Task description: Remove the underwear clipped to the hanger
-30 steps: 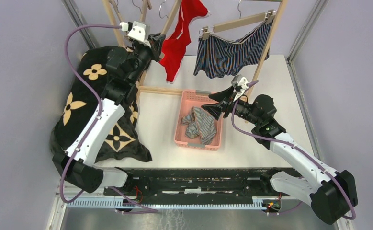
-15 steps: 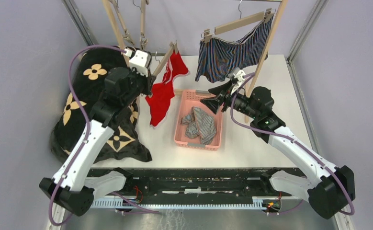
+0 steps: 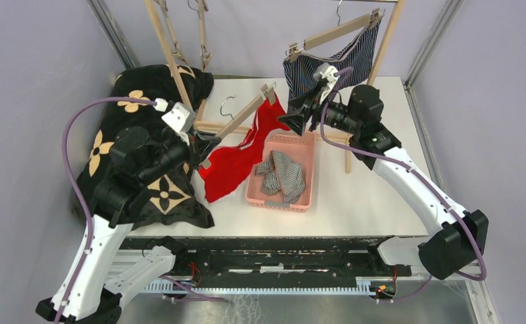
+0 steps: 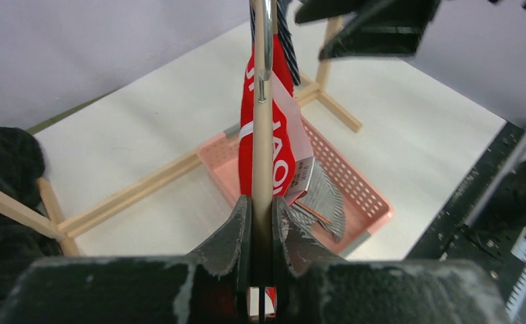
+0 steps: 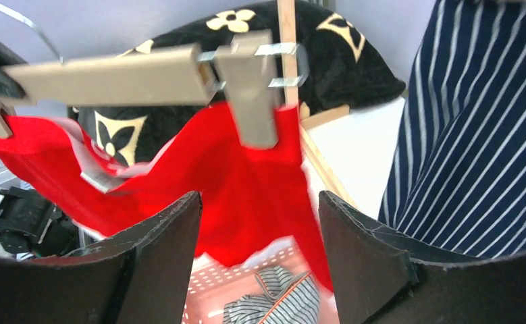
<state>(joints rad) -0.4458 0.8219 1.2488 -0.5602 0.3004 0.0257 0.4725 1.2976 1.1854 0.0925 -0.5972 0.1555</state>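
Left pincer (image 4: 261,206) clamps the hanger (image 4: 262,148) bearing red briefs (image 3: 235,163), seemingly clipped.

Left arm (image 3: 88,255) & right arm (image 3: 410,183): same build, white shell links w/ matte black joint housings. Thin purple cable (image 3: 66,138) loops ext. along each, base to wrist. Small white cam block (image 3: 177,116) per wrist. Left gripper (image 4: 261,216) & right gripper (image 5: 258,206): black wedge fingers, rough grainy finish.
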